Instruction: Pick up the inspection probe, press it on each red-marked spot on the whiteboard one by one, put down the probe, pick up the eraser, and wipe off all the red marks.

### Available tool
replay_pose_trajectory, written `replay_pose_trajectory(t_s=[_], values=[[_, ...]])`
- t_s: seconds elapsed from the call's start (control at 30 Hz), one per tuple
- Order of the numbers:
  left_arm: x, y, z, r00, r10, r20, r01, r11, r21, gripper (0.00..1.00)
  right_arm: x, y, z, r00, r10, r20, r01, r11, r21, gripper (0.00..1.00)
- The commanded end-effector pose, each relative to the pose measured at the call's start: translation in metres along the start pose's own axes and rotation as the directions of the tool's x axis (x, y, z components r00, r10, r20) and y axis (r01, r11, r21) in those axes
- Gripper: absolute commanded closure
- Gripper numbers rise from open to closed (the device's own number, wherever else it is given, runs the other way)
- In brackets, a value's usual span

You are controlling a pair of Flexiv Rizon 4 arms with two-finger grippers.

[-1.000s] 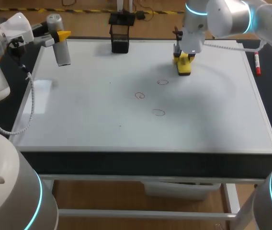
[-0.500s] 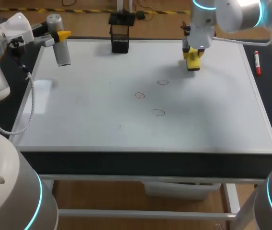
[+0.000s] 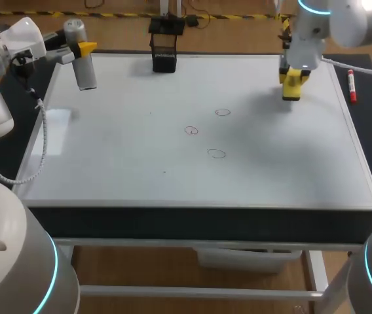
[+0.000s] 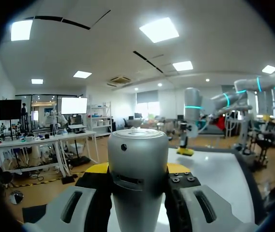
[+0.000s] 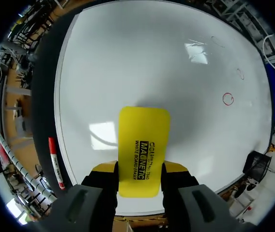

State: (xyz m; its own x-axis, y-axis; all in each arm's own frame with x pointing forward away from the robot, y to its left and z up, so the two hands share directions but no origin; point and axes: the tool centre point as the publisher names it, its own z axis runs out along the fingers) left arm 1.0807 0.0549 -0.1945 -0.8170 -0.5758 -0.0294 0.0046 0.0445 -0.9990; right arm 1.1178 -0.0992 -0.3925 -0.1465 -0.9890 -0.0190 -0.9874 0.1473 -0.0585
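"White gloss at the front: the whiteboard. What lies on it, front to back?"

"Three red marks around the middle, small open rings, none wiped yet. Beyond them to the right, the right gripper is clamped on the yellow eraser, which seems to hang just off the surface, well apart from the marks."

"How will the eraser handle?"

"Probably light and stiff, a flat block. The fingers pinch its two long sides near one end, which looks a sound hold. On a slick board it should slide easily if its face is laid flat."

"And farther back?"

"At the far left corner the left gripper is closed on the inspection probe, a smooth metal cylinder, likely heavier and slippery, best held round its body. A black holder stands on the far edge."
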Motion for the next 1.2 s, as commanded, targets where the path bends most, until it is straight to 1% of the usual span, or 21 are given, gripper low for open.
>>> replay_pose_trajectory(t_s=[0.03, 0.2, 0.47, 0.5, 1.1, 1.2], values=[[0.000, 0.000, 0.000, 1.000, 0.003, 0.002, -0.003, 1.000, 0.004, 1.00, 0.022, 0.010, -0.006, 1.000, 0.015, 0.009, -0.015, 1.000, 0.014, 1.00], [0.000, 0.000, 0.000, 1.000, 0.003, 0.002, -0.003, 1.000, 0.004, 1.00, 0.044, 0.014, -0.004, 0.999, 0.049, 0.000, -0.049, 0.999, 0.008, 1.00], [0.000, 0.000, 0.000, 1.000, 0.003, 0.002, -0.003, 1.000, 0.004, 1.00, 0.066, 0.017, -0.003, 0.994, 0.107, 0.002, -0.107, 0.994, 0.000, 1.00], [0.000, 0.000, 0.000, 1.000, 0.003, 0.002, -0.003, 1.000, 0.004, 1.00, 0.068, 0.017, -0.005, 0.993, 0.116, 0.012, -0.116, 0.993, 0.007, 1.00], [0.000, 0.000, 0.000, 1.000, 0.003, 0.002, -0.003, 1.000, 0.004, 1.00, 0.068, 0.017, -0.005, 0.993, 0.116, 0.012, -0.116, 0.993, 0.007, 1.00], [0.012, -0.003, 0.014, 1.000, 0.011, -0.028, -0.011, 1.000, 0.001, 1.00, 0.068, 0.017, -0.005, 0.993, 0.116, 0.012, -0.116, 0.993, 0.007, 1.00]])
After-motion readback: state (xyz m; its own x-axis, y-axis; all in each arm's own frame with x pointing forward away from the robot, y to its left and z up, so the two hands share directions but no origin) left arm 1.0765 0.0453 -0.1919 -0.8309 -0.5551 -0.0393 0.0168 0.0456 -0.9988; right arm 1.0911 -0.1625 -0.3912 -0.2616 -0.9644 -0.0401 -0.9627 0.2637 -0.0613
